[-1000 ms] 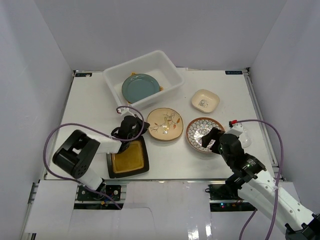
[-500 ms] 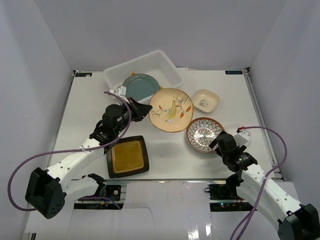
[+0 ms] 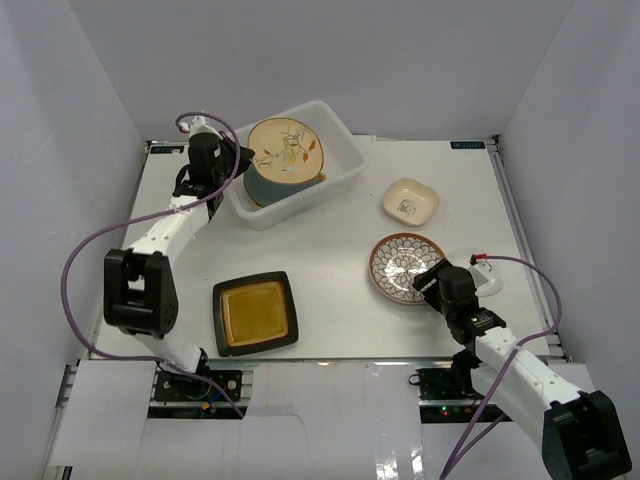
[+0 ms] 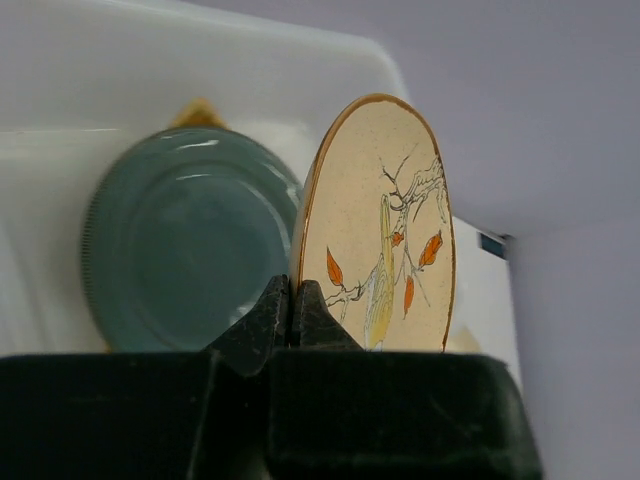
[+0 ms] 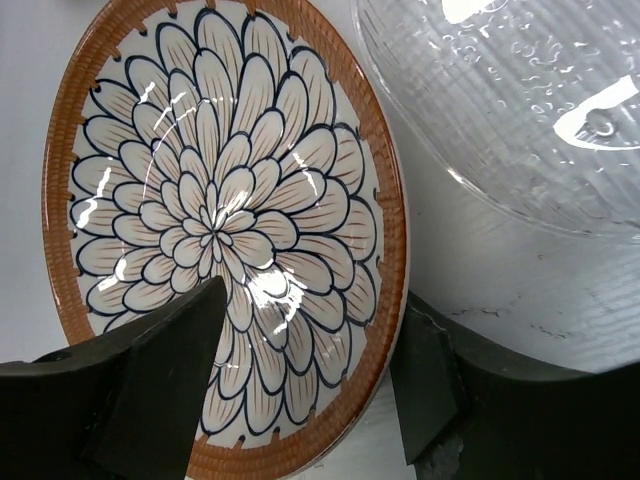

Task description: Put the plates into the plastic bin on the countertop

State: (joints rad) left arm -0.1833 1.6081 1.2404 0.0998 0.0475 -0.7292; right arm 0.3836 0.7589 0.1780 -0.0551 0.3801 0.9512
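Pale, plain walls close in the scene on the left, top and right of the overhead view. Inside them the white countertop (image 3: 450,180) fills the middle of the frame. The plastic bin (image 3: 300,200) sits at upper centre, with its long axis running from lower left to upper right.

The cream floral plate (image 3: 285,148) is held tilted over the bin, its painted face turned up toward the overhead camera. The left gripper (image 4: 292,305) is clenched on the plate's rim. Behind it, the blue-grey plate (image 4: 185,250) lies inside the bin, with an orange tip (image 4: 200,110) showing past its far edge.

The black square plate (image 3: 255,313) lies flat at lower left, and the brown mandala plate (image 3: 400,265) lies flat at centre right. The small cream square (image 3: 410,202) is above the mandala plate, and the clear plate (image 5: 520,110) is just beside its right edge.

The right gripper (image 5: 315,320) is spread apart and holds nothing. Its fingers straddle the mandala plate's near rim.
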